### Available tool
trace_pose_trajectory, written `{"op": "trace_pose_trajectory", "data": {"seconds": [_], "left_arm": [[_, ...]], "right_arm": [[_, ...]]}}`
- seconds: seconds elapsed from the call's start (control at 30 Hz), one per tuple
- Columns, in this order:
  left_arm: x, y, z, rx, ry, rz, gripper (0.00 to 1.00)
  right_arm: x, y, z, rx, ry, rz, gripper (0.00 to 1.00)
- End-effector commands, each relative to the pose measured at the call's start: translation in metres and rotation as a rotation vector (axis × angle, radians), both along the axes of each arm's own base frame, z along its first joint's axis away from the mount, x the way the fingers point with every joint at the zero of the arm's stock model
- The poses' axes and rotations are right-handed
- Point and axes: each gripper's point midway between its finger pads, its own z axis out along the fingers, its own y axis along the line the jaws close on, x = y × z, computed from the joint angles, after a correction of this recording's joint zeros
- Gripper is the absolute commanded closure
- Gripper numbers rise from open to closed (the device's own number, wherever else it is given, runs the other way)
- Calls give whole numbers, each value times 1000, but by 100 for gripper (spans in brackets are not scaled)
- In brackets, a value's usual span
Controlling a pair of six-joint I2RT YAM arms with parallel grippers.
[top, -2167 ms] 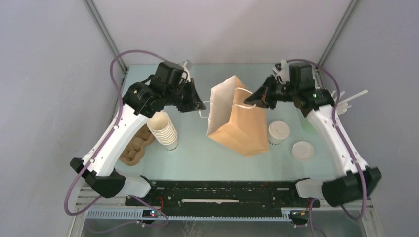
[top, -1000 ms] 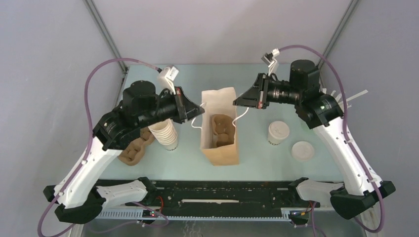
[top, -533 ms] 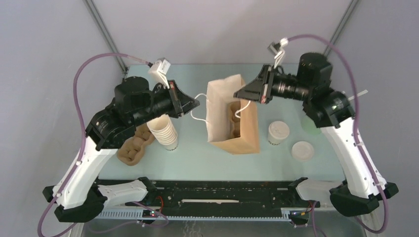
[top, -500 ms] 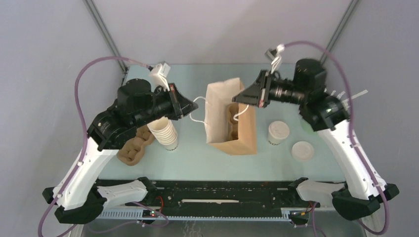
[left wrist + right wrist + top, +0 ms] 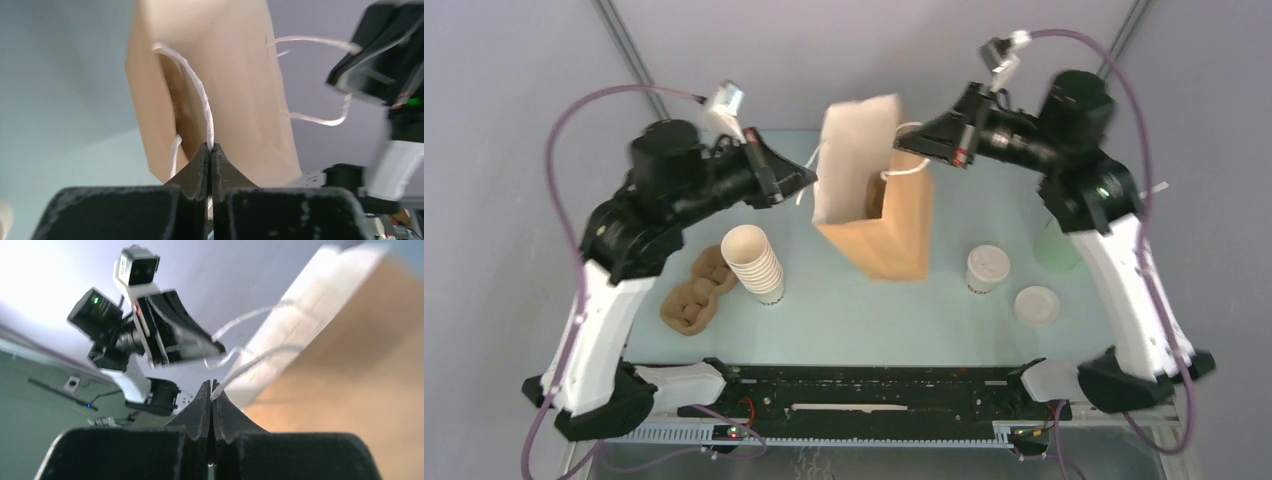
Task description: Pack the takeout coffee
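The takeout coffee (image 5: 988, 268) is being left standing upright on the table (image 5: 844, 320), just right of the paper bag (image 5: 894, 225), nearer the right gripper (image 5: 904, 140). Farther back, the bag's 2 string handles (image 5: 200, 95) are being pinched, 1 each, by it and the left gripper (image 5: 811, 178), both closed tight.

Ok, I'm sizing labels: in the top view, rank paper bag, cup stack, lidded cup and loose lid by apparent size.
1. paper bag
2. cup stack
3. lidded cup and loose lid look about alike; not ranked.
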Motion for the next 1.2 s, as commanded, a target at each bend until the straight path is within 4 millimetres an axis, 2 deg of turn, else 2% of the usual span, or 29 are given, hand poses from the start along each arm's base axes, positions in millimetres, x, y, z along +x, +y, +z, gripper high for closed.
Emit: {"op": "trace_pose_trajectory", "data": {"seconds": [0.0, 0.07, 0.13, 0.17, 0.27, 0.4, 0.47, 0.57, 0.7, 0.77, 0.87, 1.03, 1.17], "left_arm": [[-22, 9, 34, -92, -103, -9, 100], [-16, 11, -15, -33, -4, 12, 100], [-17, 6, -46, -1, 47, -15, 100], [-19, 4, -48, -16, 37, -28, 100], [-28, 3, -45, -54, -21, -58, 100], [-42, -12, -69, -45, 16, -136, 100], [-52, -25, -64, -67, -9, -190, 100], [-58, -35, -51, -72, -53, -233, 100], [-54, -28, -48, -48, -88, -197, 100], [-51, -23, -47, -34, -106, -170, 100], [-52, -21, -48, 15, -151, -175, 100], [-49, -35, -58, 83, -180, -214, 100], [-54, -50, -60, 113, -218, -263, 100]], "right_arm": [[-35, -12, -28, -20, 45, 39, 100], [-25, -16, -80, -20, 125, 20, 100], [-18, -21, -121, -44, 172, 0, 100], [-15, -23, -136, -72, 191, -12, 100], [-11, -20, -152, -120, 167, 16, 100], [-7, -22, -175, -184, 172, 39, 100], [-1, -26, -171, -160, 184, 41, 100], [3, -26, -144, -114, 166, 45, 100], [-1, -16, -120, -94, 135, 89, 100], [-9, -10, -103, -77, 58, 129, 100], [-8, -5, -87, -50, -23, 149, 100], [16, 5, -88, -24, -71, 208, 100], [31, 7, -91, -22, -136, 270, 100]]}}
